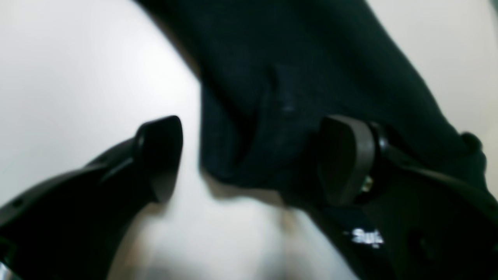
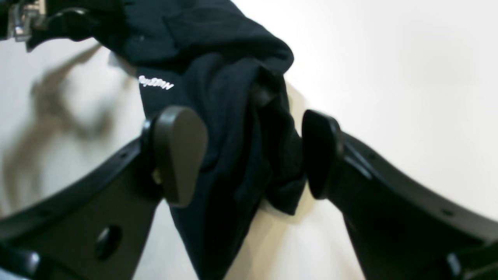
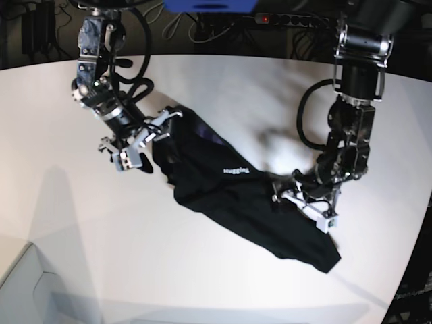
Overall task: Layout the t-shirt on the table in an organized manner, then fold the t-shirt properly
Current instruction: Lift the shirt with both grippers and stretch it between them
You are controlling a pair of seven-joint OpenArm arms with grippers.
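Observation:
The black t-shirt [image 3: 229,196] lies bunched in a long diagonal strip on the white table [image 3: 270,101], with a small white print [image 3: 235,171] facing up. My right gripper [image 3: 152,135] is at its upper left end. In the right wrist view that gripper [image 2: 249,155] is open, and a bunched fold of the t-shirt [image 2: 241,128] fills the gap between the pads. My left gripper [image 3: 304,202] is over the lower right part. In the left wrist view it [image 1: 253,159] is open, with the t-shirt [image 1: 295,77] drooping beside the right finger [image 1: 346,159] and clear of the left finger.
Dark cables and a power strip [image 3: 283,17] run behind the table's far edge. The table edge curves away at the right front [image 3: 405,270]. A lighter surface [image 3: 20,283] shows at the lower left corner.

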